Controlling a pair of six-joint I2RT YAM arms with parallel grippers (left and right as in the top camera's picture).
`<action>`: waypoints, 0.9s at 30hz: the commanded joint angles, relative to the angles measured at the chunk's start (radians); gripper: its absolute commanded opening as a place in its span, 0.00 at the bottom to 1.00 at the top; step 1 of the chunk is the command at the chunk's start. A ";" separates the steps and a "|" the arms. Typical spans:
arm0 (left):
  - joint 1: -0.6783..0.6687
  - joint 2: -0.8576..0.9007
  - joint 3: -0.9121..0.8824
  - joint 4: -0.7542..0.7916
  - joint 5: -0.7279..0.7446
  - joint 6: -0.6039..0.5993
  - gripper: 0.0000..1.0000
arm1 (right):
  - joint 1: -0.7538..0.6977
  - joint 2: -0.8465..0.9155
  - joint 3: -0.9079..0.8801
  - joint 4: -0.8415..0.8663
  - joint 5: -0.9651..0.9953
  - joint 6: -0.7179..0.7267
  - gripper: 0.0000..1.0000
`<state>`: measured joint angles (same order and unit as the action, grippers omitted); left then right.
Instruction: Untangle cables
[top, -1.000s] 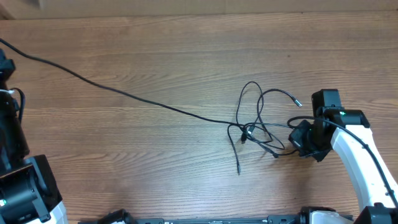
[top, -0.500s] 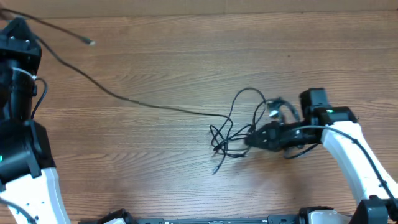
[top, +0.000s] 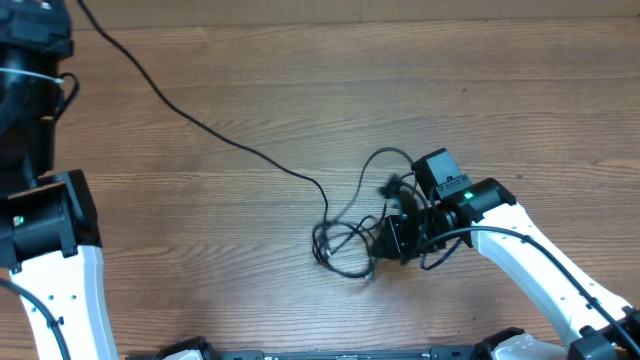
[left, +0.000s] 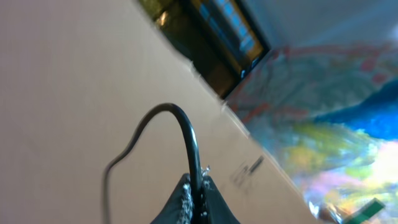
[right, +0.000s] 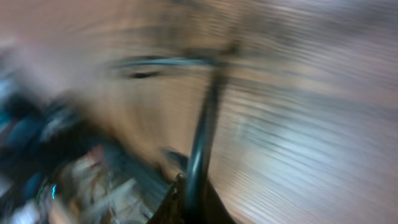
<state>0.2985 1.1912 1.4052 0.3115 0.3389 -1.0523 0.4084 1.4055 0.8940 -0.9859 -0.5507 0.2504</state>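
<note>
Overhead, the cables (top: 347, 247) are being shown as a loose knot of thin black loops lying on the wooden tabletop (top: 250, 290), a little toward 4 o'clock from its middle. The right hand (top: 396, 238) is being moved above the table by the knot's 3 o'clock edge, with one loop arching just past it at 12 o'clock. In the right wrist view (heavily blurred) a single dark cord (right: 202, 134) is being pinched between the closed fingertips, rising straight up from them. A long cable (top: 200, 125) is being stretched from the knot toward 10 o'clock across the bare wood, leaving the frame's top edge beside the left arm (top: 30, 90). In the left wrist view that cable (left: 189, 140) is being clamped by the left hand (left: 198, 199), its fingers (left: 181, 200) shut tight on it, and the cord is being bent up and over from them.
</note>
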 joint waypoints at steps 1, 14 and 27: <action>0.035 -0.037 0.013 -0.024 -0.141 -0.006 0.04 | -0.029 -0.001 0.003 -0.060 0.509 0.473 0.04; 0.060 0.000 0.012 -0.867 -0.074 0.144 0.07 | -0.055 -0.001 0.003 0.029 0.374 0.424 0.34; -0.043 0.196 0.012 -1.140 0.301 0.330 0.04 | -0.066 -0.003 0.139 0.033 0.414 0.115 1.00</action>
<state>0.2943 1.3613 1.4105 -0.8017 0.5400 -0.8238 0.3473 1.4059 0.9390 -0.9672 -0.1478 0.4870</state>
